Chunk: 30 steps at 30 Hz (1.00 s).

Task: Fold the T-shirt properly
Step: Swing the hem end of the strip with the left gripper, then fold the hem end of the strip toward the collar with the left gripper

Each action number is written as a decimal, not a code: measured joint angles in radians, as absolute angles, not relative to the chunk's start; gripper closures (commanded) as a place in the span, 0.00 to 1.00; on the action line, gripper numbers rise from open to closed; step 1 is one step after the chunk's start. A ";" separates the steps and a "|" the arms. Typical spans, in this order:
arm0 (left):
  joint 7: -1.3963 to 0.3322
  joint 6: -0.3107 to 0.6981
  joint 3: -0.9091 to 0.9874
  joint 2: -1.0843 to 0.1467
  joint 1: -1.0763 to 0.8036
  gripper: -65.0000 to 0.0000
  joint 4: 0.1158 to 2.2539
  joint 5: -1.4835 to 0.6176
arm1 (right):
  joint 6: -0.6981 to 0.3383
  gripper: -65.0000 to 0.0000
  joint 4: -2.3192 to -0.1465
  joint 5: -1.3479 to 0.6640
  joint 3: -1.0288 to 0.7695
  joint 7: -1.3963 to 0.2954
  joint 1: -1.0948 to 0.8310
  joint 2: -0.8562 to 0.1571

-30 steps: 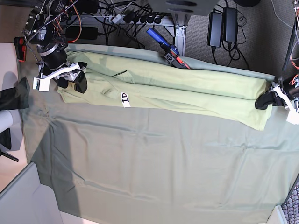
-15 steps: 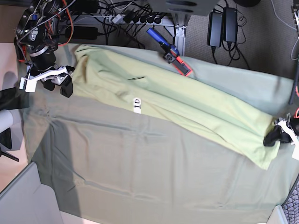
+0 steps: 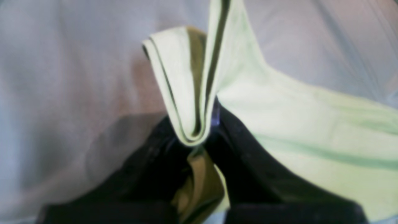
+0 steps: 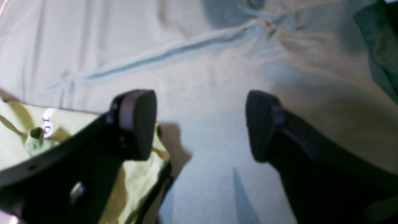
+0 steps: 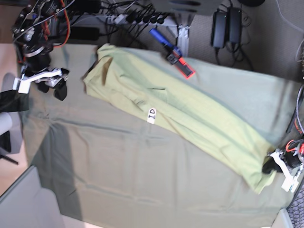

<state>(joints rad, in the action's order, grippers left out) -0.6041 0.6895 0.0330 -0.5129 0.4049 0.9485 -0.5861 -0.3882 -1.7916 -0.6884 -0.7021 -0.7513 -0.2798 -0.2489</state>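
The pale yellow-green T-shirt (image 5: 190, 111) lies as a long folded band on the table cloth, running diagonally from back left to front right. Its white tag (image 5: 152, 114) shows mid-band. My left gripper (image 5: 270, 166) is shut on the band's front right end. The left wrist view shows its black fingers (image 3: 245, 146) pinching a folded edge of the T-shirt (image 3: 186, 102). My right gripper (image 5: 53, 86) is open and empty, left of the band's far end and apart from it. In the right wrist view it (image 4: 199, 124) hovers over bare cloth, with the T-shirt (image 4: 18, 124) at lower left.
The grey-green table cloth (image 5: 142, 175) covers the table. A blue and red tool (image 5: 172, 52) lies at the cloth's back edge, close to the shirt. Cables and power bricks (image 5: 227, 26) are on the floor behind. A dark object (image 5: 9, 102) sits at the left edge.
My left gripper has pulled the shirt's end toward the front right, swinging the band to a diagonal. My right gripper has moved left, off the shirt's other end.
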 measured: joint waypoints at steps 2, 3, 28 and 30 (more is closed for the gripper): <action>-0.663 0.689 0.033 -0.514 0.404 1.00 0.952 -0.645 | -0.388 0.32 -1.792 -0.700 -0.702 -0.753 -0.280 -0.249; -0.713 0.689 0.034 -0.516 0.399 1.00 0.963 -0.698 | -0.388 0.32 -1.792 -0.701 -0.702 -0.753 -0.280 -0.249; -0.867 0.689 -0.133 -0.308 0.062 0.74 1.538 -0.781 | -0.388 0.32 -1.792 -0.700 -0.702 -0.763 -0.279 -0.249; -0.866 0.689 -0.176 -0.308 0.061 0.50 1.523 -0.775 | -0.388 0.32 -1.792 -0.683 -0.702 -0.759 -0.280 -0.249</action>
<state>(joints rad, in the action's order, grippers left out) -0.8658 0.6888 -0.1757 -0.3080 0.0608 1.5234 -0.7746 -0.3882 -1.7916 -0.6827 -0.7021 -0.7589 -0.2798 -0.2485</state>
